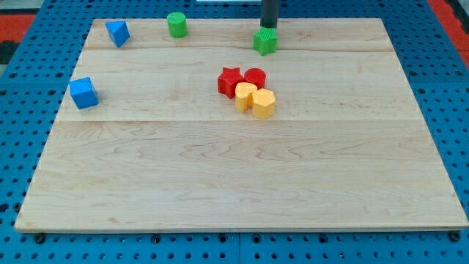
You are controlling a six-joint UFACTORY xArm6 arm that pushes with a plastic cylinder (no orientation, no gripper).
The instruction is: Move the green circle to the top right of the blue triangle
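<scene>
The green circle point(176, 24) stands near the board's top edge, left of centre. The blue triangle point(117, 33) lies to its left, near the top left corner, with a gap between them. My tip point(268, 28) comes down from the view's top and ends right behind a green star-shaped block point(265, 42), touching or nearly touching it. The tip is well to the right of the green circle.
A blue cube point(83, 92) sits at the left edge. A red star point(229, 81), a red round block point(255, 76), a yellow heart-like block point(245, 94) and a yellow hexagon point(264, 103) cluster at the centre. The wooden board point(242, 183) lies on blue pegboard.
</scene>
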